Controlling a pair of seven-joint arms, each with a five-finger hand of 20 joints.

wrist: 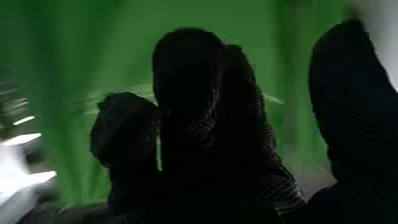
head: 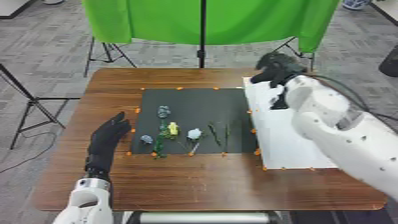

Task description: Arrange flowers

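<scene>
Right hand (wrist: 191, 100), fingers loosely open at far right, could scatter the flowers (head: 173, 128) if I sweep in low.

The left arm (head: 83, 206) comes in low, its left hand (head: 105, 142) pointing forward with fingers straight and relaxed. The right arm (head: 342, 132) reaches much farther out — a long diagonal from the near right corner — with the right hand (head: 282, 70) at its far end. In the wrist view its fingers (wrist: 191, 90) are extended, the thumb (wrist: 342, 95) standing apart — an open pose.
</scene>
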